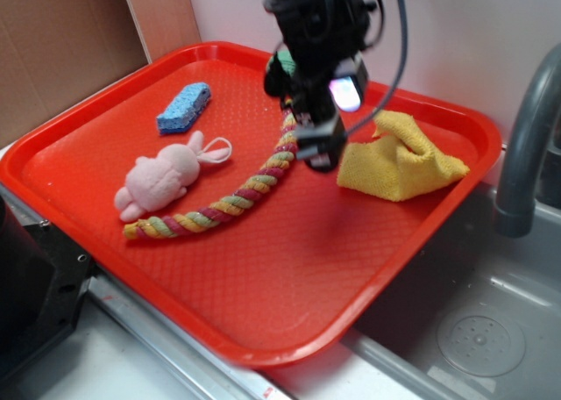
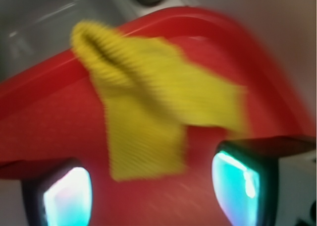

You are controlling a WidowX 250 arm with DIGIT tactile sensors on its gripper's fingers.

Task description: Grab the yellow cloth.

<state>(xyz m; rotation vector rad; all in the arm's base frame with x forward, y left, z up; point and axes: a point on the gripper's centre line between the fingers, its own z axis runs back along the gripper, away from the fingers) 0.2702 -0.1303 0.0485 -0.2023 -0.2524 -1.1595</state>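
The tool (image 2: 151,191) hangs wide open, empty, above the red tray (image 1: 289,268). The yellow cloth (image 1: 399,163) lies just beside it toward the tray's far right corner, its crumpled length running away from the tool.

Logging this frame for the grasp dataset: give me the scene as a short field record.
target: cloth, bunched, on the tray's right side
support: tray
end effector, fingers apart, above the tray beside the cloth, holding nothing
contact with cloth: none visible
others on tray: rope, bunny, sponge
beside tray: sink, faucet
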